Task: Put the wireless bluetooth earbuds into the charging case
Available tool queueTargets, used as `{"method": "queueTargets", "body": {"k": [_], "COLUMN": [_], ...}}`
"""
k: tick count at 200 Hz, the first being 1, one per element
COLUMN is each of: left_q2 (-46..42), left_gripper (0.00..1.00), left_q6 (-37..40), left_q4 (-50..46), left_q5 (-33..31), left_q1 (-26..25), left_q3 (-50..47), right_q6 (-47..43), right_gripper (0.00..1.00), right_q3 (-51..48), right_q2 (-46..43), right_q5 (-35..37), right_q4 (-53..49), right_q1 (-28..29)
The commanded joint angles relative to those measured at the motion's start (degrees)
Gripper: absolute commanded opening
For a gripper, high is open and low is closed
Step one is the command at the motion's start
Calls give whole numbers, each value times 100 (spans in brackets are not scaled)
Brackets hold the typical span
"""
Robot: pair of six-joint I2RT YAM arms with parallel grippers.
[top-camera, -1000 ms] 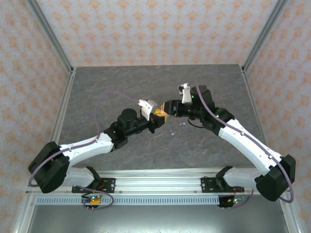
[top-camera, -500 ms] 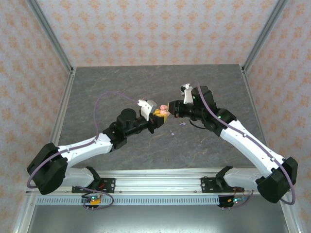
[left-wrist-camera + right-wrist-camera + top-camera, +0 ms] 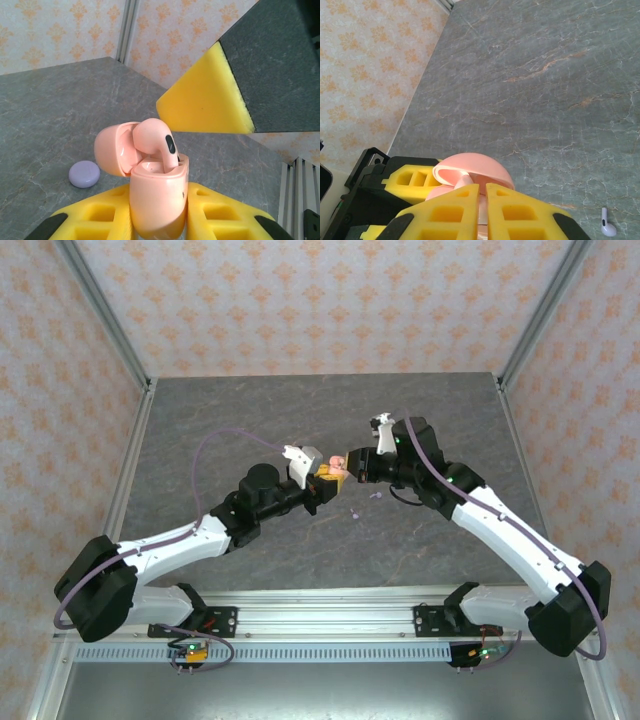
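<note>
Above the middle of the grey worktop [image 3: 250, 410], the left arm [image 3: 200, 535] and right arm [image 3: 500, 525] meet tip to tip, with the charging case [image 3: 337, 468] between them.

The left fingers [image 3: 215, 215] are closed on the lower half of the salmon-pink case [image 3: 157, 200] and hold it clear of the worktop. Its lid is hinged open, tipped back to the left in the left wrist view. One salmon-pink earbud [image 3: 152, 137] sits in the open case. Its rounded head and dark end stick up above the rim, and its stem points down into the case.

A yellow pad of the right fingers [image 3: 207, 97] hangs just above and to the right of that earbud, with no visible gap between them. In the right wrist view the right fingers [image 3: 445, 210] are narrow, with a thin slit between the two pads, directly over the case's round lid [image 3: 470, 170]. They do not appear to grip anything.

A lavender disc [image 3: 84, 174] lies flat on the worktop beyond the case in the left wrist view. A pale loose earbud [image 3: 606, 223] lies on the worktop, well apart from the case. From above, two small lavender pieces [image 3: 353, 513] [image 3: 376, 496] lie on the worktop just nearer than the fingers. They are too small to identify.
</note>
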Motion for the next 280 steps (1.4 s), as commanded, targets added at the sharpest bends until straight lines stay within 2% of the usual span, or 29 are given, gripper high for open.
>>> {"method": "queueTargets", "body": {"k": [1,52,77,96,134,153,200,236,280], "left_q2": [-128,-103,-106,-134,-203,-270,-636,-876,-861], "left_gripper": [24,24,24,24,24,24,23,23,24], "left_q6": [70,80,96,124,302,453,1070,1571,1845], "left_q4": [126,169,54,-63,-394,-456,-916,-1523,-1850], "left_q5": [98,340,215,68,-26,56,417,631,819], "left_q1": [-61,-61,-60,-59,-60,-60,-61,-61,-60], "left_q3": [164,192,206,202,197,136,100,229,395], "right_q6": [-17,-51,-46,-17,156,199,597,864,1142], "right_gripper": [13,15,15,20,22,22,28,33,34], "right_q3": [235,267,278,239,93,161,369,599,747], "right_q2": [21,249,221,92,-341,-358,-158,21,455], "right_q5": [-173,-266,-166,100,971,1114,230,-168,-672], "right_q4": [-4,-84,-106,-105,-203,-378,-393,-592,-480], "right_q1": [22,35,31,36,31,12,-249,-416,-434]}}
